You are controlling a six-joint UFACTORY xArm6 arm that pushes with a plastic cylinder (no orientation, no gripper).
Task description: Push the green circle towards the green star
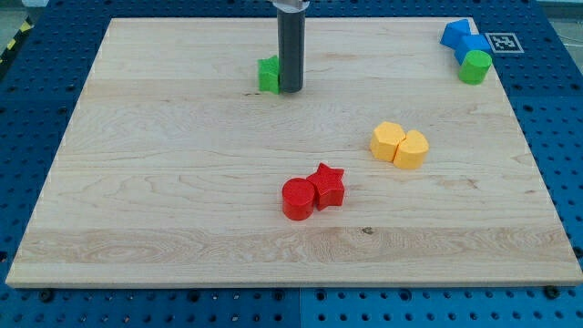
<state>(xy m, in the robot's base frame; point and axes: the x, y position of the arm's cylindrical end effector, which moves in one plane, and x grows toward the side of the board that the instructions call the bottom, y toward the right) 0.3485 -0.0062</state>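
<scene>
The green circle (475,66) sits near the view's top right corner of the wooden board, touching a blue block. The green star (269,75) is at the view's top centre, partly hidden behind my rod. My tip (291,89) rests on the board just to the right of the green star, touching or nearly touching it. The green circle is far to the right of my tip.
Two blue blocks (461,38) lie at the top right beside the green circle. Two yellow blocks (399,145) sit together right of centre. A red circle (297,199) and a red star (327,185) touch each other below centre. A marker tag (503,42) is at the top right edge.
</scene>
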